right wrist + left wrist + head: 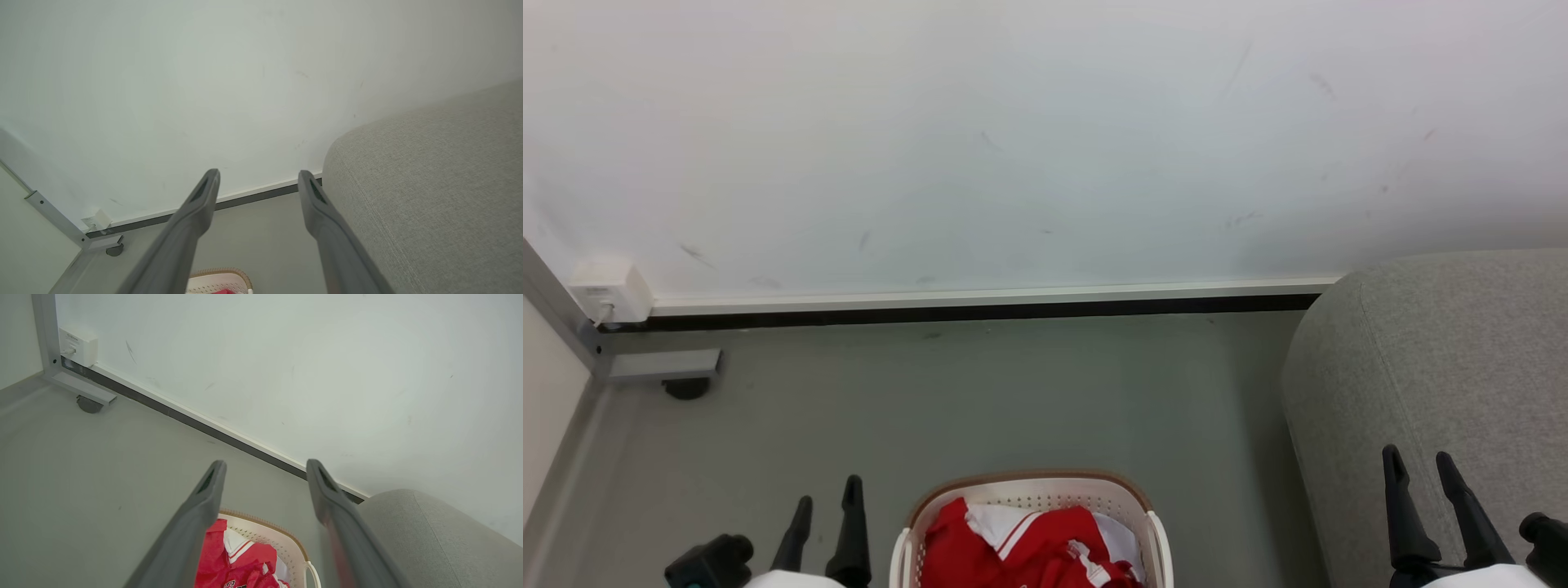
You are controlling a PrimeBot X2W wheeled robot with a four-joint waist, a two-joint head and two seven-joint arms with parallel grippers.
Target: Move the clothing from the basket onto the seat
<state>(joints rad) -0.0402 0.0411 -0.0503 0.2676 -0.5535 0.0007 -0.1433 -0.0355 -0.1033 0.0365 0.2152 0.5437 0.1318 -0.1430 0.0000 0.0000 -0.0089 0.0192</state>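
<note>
Red clothing with white trim lies bunched inside the cream basket with a brown rim, on the floor at the bottom middle of the head view. To its left my left gripper stands open and empty. In the left wrist view the clothing and the basket show below my left gripper. The grey seat fills the right side. My right gripper is open in front of it, empty. The right wrist view shows my right gripper, the seat and the basket.
A white wall with a dark baseboard runs behind the grey floor. At far left are a white socket box, a grey metal frame and a round foot.
</note>
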